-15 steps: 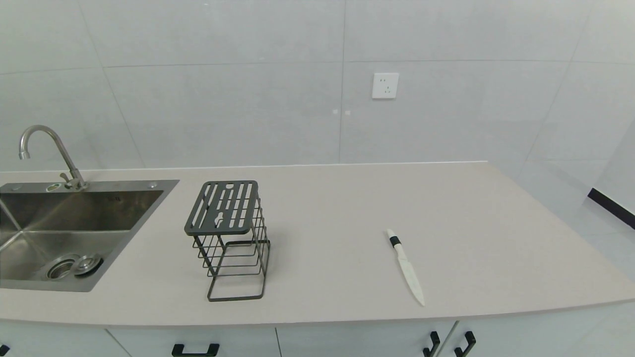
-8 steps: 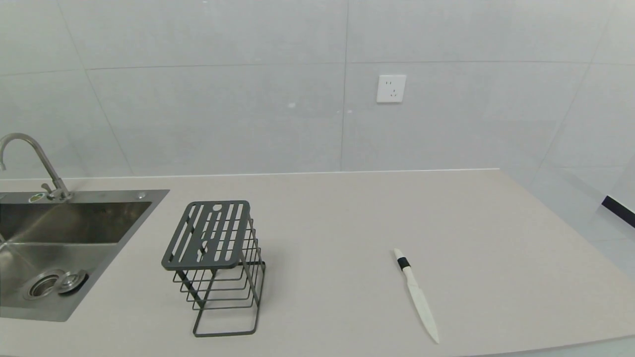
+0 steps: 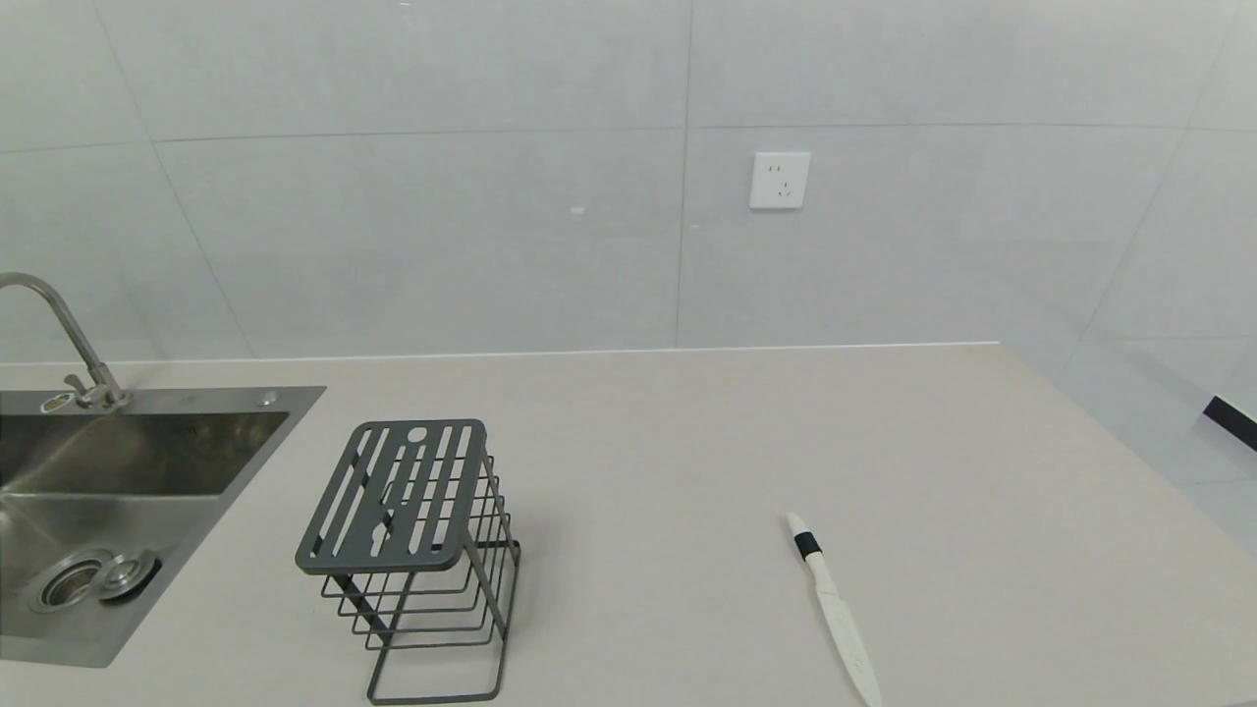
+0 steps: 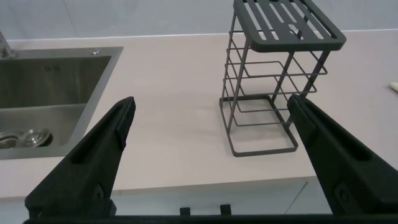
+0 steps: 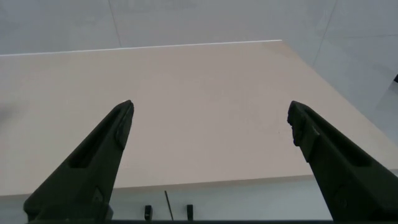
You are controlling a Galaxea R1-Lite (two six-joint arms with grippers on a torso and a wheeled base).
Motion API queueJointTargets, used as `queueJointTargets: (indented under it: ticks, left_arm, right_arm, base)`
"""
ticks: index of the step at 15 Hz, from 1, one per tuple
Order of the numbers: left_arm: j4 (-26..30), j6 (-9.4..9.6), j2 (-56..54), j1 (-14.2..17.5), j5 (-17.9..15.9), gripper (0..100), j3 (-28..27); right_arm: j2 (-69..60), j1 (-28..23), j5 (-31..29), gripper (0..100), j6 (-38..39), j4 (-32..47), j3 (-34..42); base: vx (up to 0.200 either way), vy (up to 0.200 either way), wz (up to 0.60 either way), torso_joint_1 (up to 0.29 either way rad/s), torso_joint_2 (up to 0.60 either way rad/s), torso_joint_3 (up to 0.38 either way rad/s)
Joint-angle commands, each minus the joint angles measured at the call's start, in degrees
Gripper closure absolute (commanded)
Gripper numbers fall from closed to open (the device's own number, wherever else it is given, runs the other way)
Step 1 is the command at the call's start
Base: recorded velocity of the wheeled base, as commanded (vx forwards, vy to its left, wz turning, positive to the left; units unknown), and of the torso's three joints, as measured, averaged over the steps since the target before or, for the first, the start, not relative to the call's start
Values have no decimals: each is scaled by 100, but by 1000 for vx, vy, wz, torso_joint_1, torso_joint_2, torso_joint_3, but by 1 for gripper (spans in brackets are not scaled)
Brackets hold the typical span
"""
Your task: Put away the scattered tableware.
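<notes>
Left end effector [image 4: 211, 102] and right end effector [image 5: 210, 107] hang wide open, empty; ahead of my left, the slotted black wire rack [image 4: 281, 25] likely awaits the loose white knife [image 3: 832, 607].

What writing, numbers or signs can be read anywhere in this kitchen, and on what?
Nothing here can be read.
The sticker on the sink rim by the faucet: too small to read.
The wall socket, knife and rack: no print visible.
</notes>
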Motion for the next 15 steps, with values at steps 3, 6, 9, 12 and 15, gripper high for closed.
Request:
queueJointTargets:
  ticks: [3, 6, 9, 12, 15]
  left_arm:
    - [-2, 8, 7, 0, -3, 0, 0]
    - [6, 8, 7, 0, -3, 0, 0]
    - [6, 8, 7, 0, -3, 0, 0]
    - [6, 8, 7, 0, -3, 0, 0]
    - [6, 8, 7, 0, -3, 0, 0]
  right_arm:
    - [9, 1, 159, 0, 22, 11, 1]
    - [237, -34, 344, 0, -224, -1387, -597]
    - [1283, 300, 1109, 0, -215, -596, -1274]
    - [2180, 1179, 1161, 0, 637, -95, -1195]
    - [3287, 1592, 1205, 0, 1059, -69, -1221]
  base:
    - [0, 0, 0, 0, 0, 0]
    - [0, 0, 0, 0, 0, 0]
    - [0, 0, 0, 0, 0, 0]
    - [0, 0, 0, 0, 0, 0]
    - [0, 0, 0, 0, 0, 0]
